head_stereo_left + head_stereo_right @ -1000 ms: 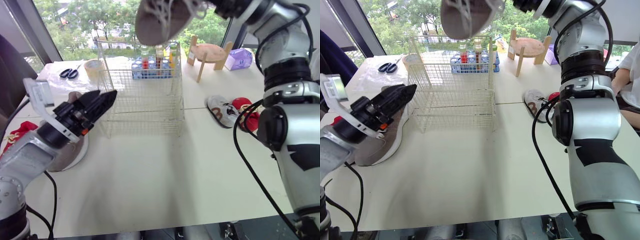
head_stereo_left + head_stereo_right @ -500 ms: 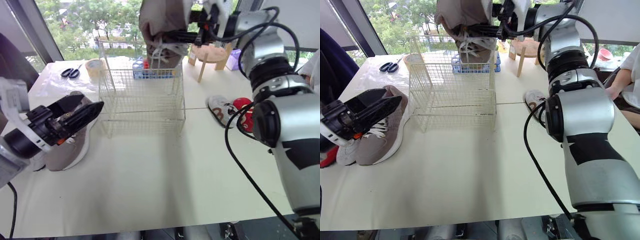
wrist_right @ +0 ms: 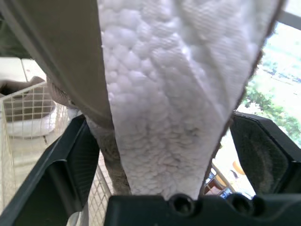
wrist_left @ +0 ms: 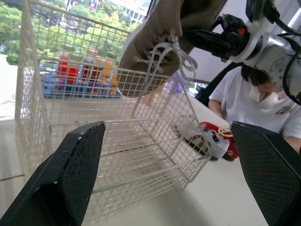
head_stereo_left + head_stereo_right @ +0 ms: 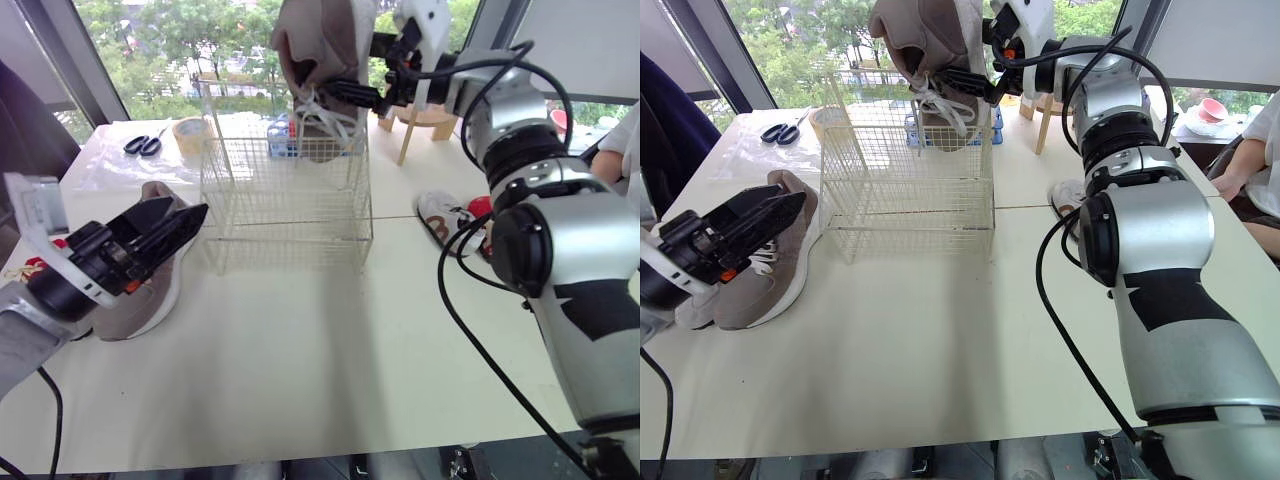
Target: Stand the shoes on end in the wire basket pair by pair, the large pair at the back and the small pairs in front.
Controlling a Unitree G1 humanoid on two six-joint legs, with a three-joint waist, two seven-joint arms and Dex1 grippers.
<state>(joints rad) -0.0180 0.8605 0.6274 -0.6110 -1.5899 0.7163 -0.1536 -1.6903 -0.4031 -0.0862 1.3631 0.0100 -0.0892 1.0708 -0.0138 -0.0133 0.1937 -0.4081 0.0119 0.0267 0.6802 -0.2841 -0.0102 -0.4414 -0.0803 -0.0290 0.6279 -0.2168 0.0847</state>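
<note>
My right gripper [image 3: 160, 120] grips one large shoe [image 5: 925, 35] above the wire basket [image 5: 905, 200]; my left gripper [image 4: 167, 136] is wide open and empty. No shoe is placed yet.

wire basket [image 5: 285, 205] open-topped, large shoe [image 5: 318, 50] blocking its back rim, front part free, bare table [image 5: 330, 345] before it

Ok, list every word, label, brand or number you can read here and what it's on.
No text reads clearly.
Print on the person's white T-shirt: too blurred to read.
Labels on the small bottles in the blue plastic crate: too small to read.
Large taupe lace-up shoe: no mark visible.
</note>
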